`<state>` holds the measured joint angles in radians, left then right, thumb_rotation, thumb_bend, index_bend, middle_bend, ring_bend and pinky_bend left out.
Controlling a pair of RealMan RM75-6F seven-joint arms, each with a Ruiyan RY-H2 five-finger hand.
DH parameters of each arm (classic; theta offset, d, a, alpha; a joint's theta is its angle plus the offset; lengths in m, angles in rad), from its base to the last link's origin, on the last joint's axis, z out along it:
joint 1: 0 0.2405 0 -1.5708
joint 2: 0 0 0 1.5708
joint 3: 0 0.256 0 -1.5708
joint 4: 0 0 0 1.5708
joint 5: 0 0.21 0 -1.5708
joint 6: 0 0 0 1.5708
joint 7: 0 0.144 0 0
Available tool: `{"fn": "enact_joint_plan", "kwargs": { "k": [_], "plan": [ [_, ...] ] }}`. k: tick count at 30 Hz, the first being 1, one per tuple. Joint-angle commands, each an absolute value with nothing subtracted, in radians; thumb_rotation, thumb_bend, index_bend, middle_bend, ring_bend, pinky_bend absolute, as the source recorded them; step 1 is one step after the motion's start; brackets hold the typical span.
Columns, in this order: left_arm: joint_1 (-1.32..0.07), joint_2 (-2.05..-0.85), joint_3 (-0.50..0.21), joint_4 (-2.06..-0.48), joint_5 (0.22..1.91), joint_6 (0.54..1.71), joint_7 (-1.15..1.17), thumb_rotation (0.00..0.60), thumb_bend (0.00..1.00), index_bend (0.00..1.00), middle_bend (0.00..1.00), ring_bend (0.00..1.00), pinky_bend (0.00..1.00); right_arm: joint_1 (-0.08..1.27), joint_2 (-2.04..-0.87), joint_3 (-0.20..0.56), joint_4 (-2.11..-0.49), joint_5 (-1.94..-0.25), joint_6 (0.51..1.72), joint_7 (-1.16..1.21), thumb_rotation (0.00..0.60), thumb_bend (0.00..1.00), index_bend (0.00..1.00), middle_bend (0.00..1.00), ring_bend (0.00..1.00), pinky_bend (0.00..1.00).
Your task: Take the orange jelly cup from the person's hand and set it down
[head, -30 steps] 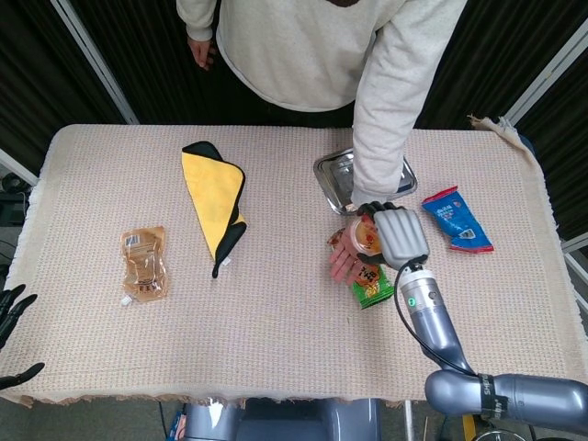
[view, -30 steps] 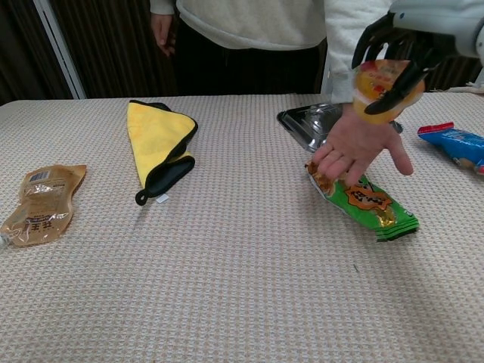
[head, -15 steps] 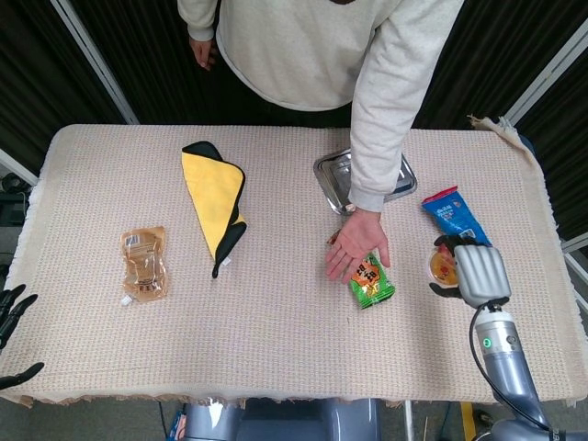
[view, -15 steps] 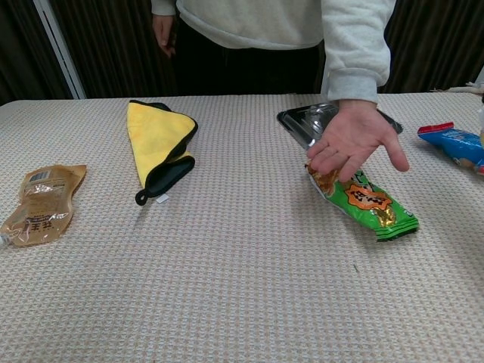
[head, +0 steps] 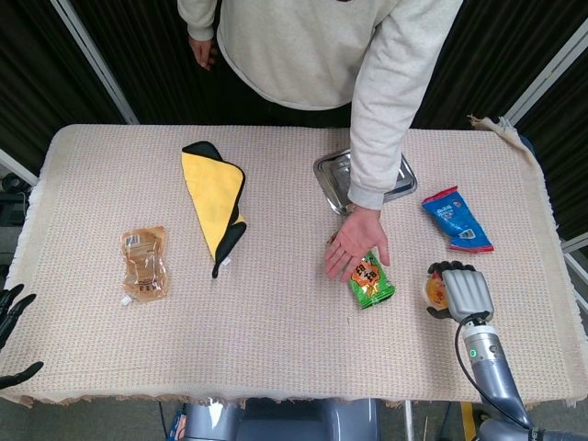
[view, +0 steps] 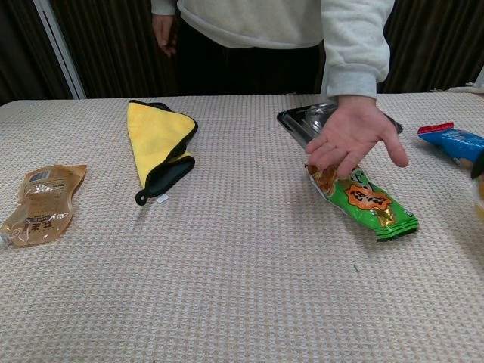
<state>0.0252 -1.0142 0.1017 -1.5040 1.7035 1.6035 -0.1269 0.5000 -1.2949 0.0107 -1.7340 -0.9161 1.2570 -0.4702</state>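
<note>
My right hand (head: 464, 292) grips the orange jelly cup (head: 435, 290) low over the table near its front right, right of the green snack bag. In the chest view only a sliver of that hand (view: 479, 168) and the cup (view: 479, 198) shows at the right edge. The person's hand (head: 356, 243) hovers open and empty over the green bag's far end, well left of the cup. My left hand (head: 11, 322) shows at the head view's lower left edge, off the table, fingers spread and empty.
A green snack bag (head: 371, 280) lies mid-table, a metal tray (head: 333, 172) behind it, a blue packet (head: 457, 220) at the right. A yellow and black cloth (head: 214, 199) and a brown pouch (head: 144, 264) lie on the left side.
My right hand carried the jelly cup away from the person's hand, to the right and then down toward the table front. The person's hand stayed open over the green bag.
</note>
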Motion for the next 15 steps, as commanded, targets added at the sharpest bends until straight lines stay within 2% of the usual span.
{"fn": "enact_joint_plan", "kwargs": {
  "k": [1, 8, 11, 15],
  "plan": [
    [0.025, -1.014, 0.102, -1.503, 1.705, 1.604, -0.131, 0.6, 0.0, 0.08, 0.0, 0.0, 0.0, 0.5, -1.278, 0.021, -1.746, -0.874, 1.23, -0.492, 0.6, 0.16, 0.21, 0.03, 0.0, 0.03],
    [0.025, -1.014, 0.103, -1.501, 1.706, 1.605, -0.133, 0.6, 0.0, 0.08, 0.0, 0.0, 0.0, 0.474, -1.232, 0.022, -1.78, -0.928, 1.268, -0.499, 0.6, 0.16, 0.17, 0.0, 0.0, 0.0],
    [0.025, -1.015, 0.102, -1.499, 1.707, 1.607, -0.136, 0.6, 0.0, 0.07, 0.0, 0.0, 0.0, 0.436, -1.207, 0.003, -1.768, -1.043, 1.338, -0.464, 0.6, 0.15, 0.17, 0.0, 0.0, 0.0],
    [0.025, -1.015, 0.102, -1.497, 1.705, 1.605, -0.136, 0.6, 0.0, 0.07, 0.0, 0.0, 0.0, 0.365, -1.199, -0.044, -1.662, -1.253, 1.48, -0.396, 0.6, 0.14, 0.13, 0.0, 0.0, 0.0]
  ]
}}
